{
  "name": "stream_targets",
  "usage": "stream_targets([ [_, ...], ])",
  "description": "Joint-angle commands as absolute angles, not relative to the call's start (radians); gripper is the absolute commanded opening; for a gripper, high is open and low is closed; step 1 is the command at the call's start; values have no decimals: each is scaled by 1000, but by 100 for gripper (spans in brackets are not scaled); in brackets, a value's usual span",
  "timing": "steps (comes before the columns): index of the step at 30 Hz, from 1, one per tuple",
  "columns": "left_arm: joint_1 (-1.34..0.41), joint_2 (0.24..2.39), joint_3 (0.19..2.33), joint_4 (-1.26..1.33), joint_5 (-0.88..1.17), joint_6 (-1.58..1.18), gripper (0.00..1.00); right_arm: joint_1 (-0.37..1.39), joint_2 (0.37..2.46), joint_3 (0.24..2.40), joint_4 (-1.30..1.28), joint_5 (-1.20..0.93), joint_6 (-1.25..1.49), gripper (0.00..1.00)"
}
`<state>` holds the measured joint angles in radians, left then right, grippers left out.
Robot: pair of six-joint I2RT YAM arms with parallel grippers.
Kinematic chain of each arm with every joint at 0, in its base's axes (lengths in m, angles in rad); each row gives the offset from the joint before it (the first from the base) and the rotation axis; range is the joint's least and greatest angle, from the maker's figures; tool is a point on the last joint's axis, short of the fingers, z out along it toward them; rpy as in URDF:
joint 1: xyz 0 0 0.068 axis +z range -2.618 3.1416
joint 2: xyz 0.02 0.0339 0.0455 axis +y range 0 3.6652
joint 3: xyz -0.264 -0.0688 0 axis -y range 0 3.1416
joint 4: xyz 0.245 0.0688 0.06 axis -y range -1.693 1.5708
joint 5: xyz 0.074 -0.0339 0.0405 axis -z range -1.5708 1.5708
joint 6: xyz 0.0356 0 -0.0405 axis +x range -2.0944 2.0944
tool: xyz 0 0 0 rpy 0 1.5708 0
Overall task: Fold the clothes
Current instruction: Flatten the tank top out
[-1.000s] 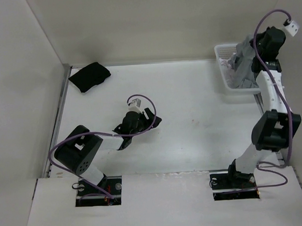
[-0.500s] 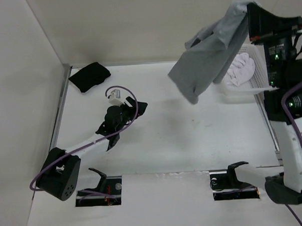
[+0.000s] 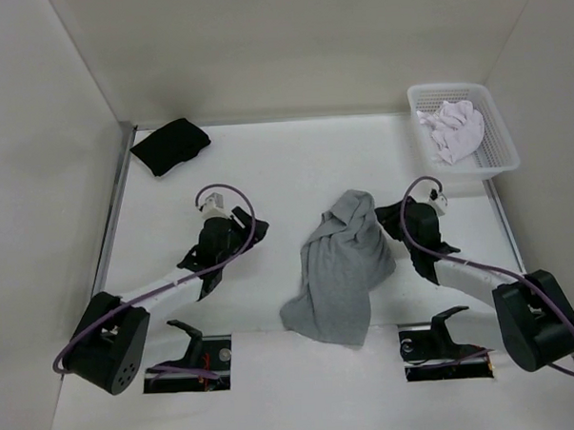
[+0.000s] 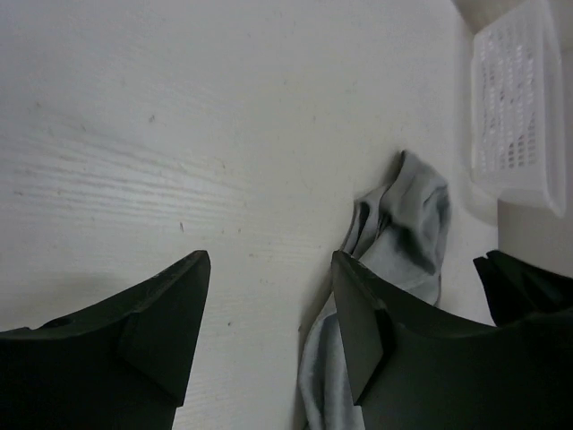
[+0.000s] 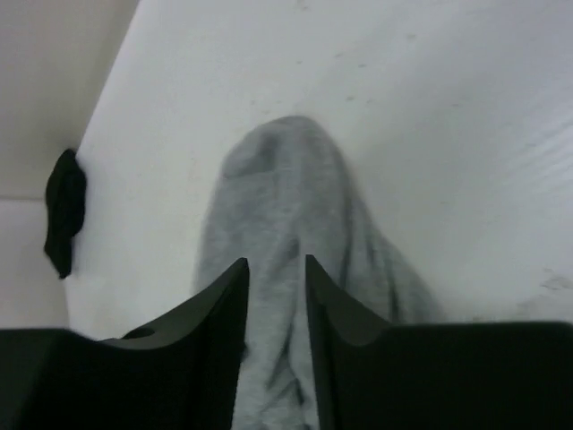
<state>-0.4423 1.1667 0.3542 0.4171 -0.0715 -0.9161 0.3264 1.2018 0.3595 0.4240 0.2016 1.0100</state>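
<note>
Grey T-shirt (image 3: 339, 270), long axis near-to-far, lies just left of my right gripper (image 5: 276, 269), jaws parted. My left gripper (image 4: 269, 260), likewise agape and empty, sits farther off.

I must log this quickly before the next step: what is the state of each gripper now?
Left gripper: open, holding nothing.
Right gripper: open, its jaws apart; the grey T-shirt lies slack in front of them.

The clothes (image 3: 342, 270) include one plain light-grey knit T-shirt, unfolded and crumpled into a long, rumpled heap. It lies on the table (image 3: 294, 158), near the centre. The narrow, bunched end points toward the far side. The wider end spreads out and reaches the table's near edge.
</note>
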Motion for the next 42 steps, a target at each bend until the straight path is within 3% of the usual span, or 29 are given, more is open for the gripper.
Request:
stream_targets([
  [1,-554,1242,385,367,-97,-838,53,324,1152,397,582,279,1030,44],
  [4,-636,1301,411,315,-91,-808,52,338,1173,460,395,264,938,50],
  [10,-771,1312,370,261,-46,-775,48,588,1218,543,215,270,781,50],
  [12,-801,1267,327,255,6,-778,47,648,1247,604,157,265,747,44],
  [15,-840,1215,276,235,57,-798,47,731,1343,705,95,229,710,24],
  [16,-855,1195,259,227,64,-807,47,742,1374,727,92,210,707,24],
  [19,-896,1141,218,203,67,-824,47,777,1475,802,83,173,687,31],
  [21,-913,1102,189,193,69,-839,47,795,1541,865,43,179,675,43],
  [24,-952,1004,158,160,86,-870,47,811,1609,933,-62,262,696,43],
  [30,-995,916,149,81,58,-876,49,828,1528,873,-121,360,791,43],
  [42,-1055,1117,268,20,-127,-816,47,720,1578,870,-83,357,827,42],
])
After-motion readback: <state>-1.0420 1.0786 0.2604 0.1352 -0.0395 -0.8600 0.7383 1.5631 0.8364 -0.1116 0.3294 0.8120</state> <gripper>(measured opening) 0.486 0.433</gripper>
